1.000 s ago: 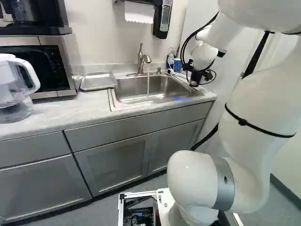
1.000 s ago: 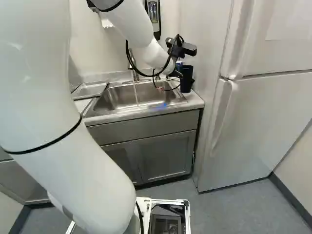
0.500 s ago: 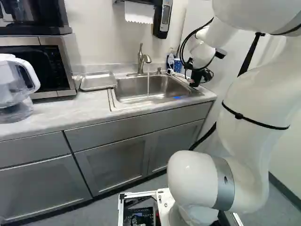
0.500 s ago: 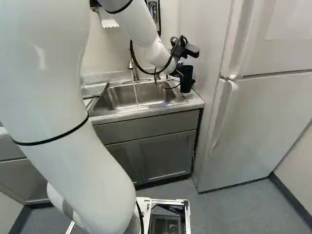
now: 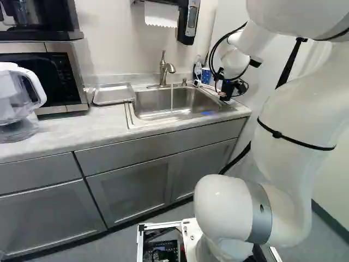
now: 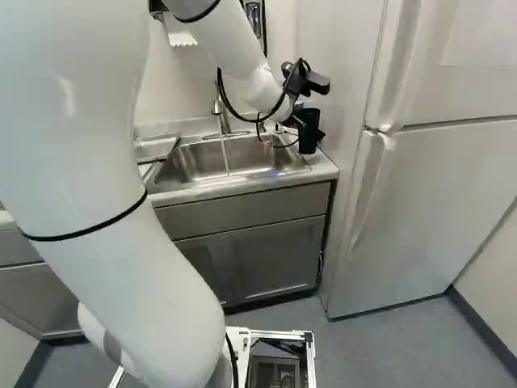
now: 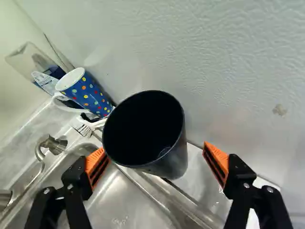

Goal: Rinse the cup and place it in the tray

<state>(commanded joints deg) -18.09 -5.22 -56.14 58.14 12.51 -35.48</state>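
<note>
In the right base view my gripper (image 6: 300, 122) is beside the black cup (image 6: 309, 133), which stands on the counter at the sink's right rear corner. From the wrist, the cup (image 7: 170, 165) appears upright with its dark mouth showing, between the spread orange pads of my open gripper (image 7: 153, 153); there is space on both sides, wider toward one pad. A shallow metal tray (image 5: 114, 94) lies left of the sink (image 5: 147, 105). A thin stream of water runs from the faucet (image 5: 164, 70) into the basin.
A blue dotted cup (image 7: 88, 93), a brush (image 7: 86, 128) and a clear bottle (image 7: 35, 62) stand or lie close by the black cup. The fridge (image 6: 428, 194) is to the right; a microwave (image 5: 41, 76) and water pitcher (image 5: 19, 101) are left.
Over the first half second my arm shifted a little, the wrist moving slightly right in the right base view. Since then it looks still. The base has not moved.
</note>
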